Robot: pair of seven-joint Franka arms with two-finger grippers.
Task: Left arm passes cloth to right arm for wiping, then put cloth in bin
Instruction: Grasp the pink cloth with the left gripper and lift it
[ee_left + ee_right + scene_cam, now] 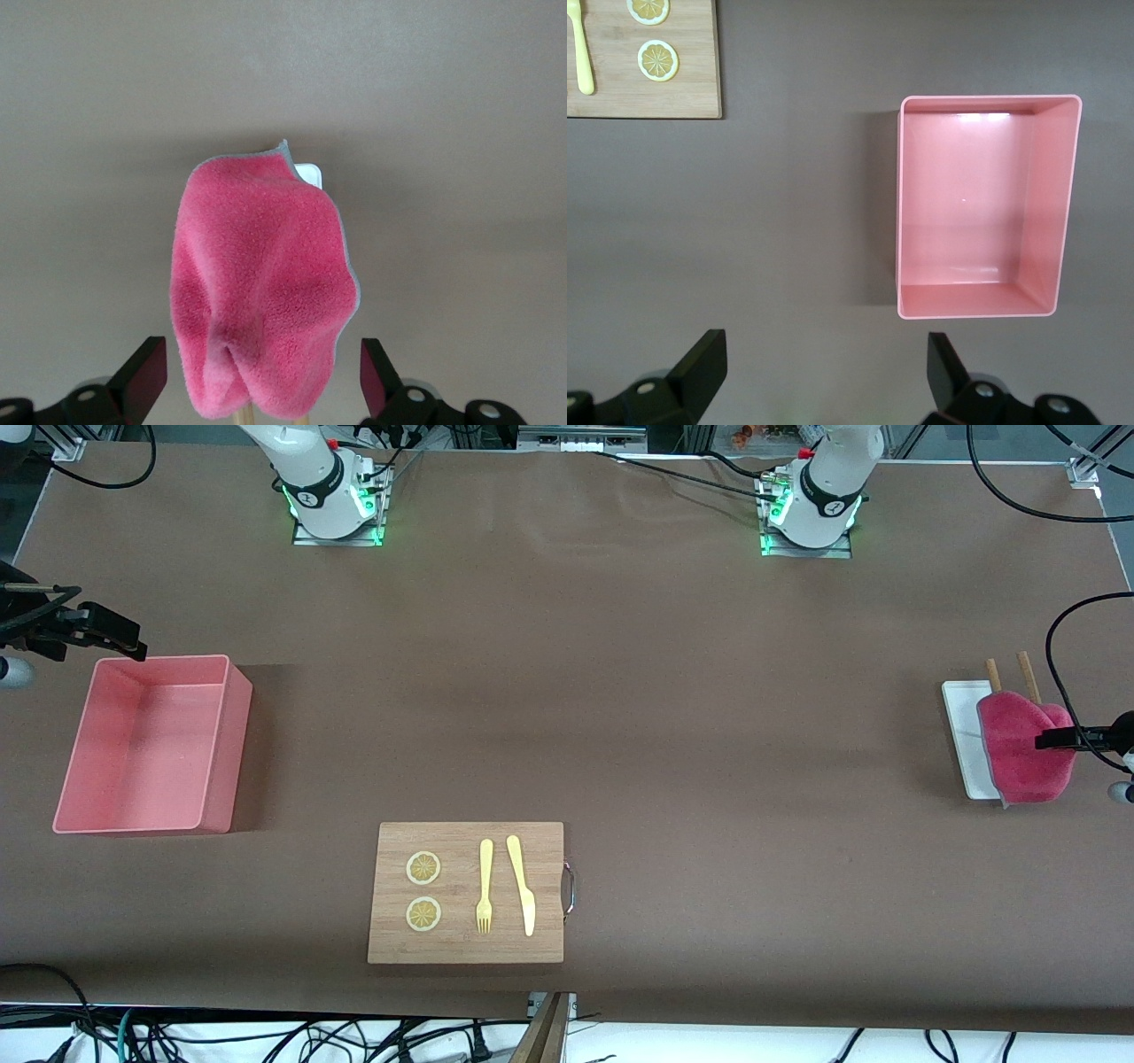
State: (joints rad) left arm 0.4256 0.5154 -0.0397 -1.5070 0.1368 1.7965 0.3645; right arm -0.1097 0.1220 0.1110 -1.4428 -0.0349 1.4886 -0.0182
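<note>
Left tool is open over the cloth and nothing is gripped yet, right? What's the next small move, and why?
Probably lower the left tool and close it on the cloth. Its fingers stand open on either side of the cloth, which lies draped over the white tray and the sticks, not yet gripped. The right tool waits open over the table beside the bin.

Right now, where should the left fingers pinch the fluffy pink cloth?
Probably at the bunched fold in the cloth, coming straight down from above. It lies humped over the tray, and the open left gripper already straddles it, so the raised middle is the easiest part to pinch.
</note>
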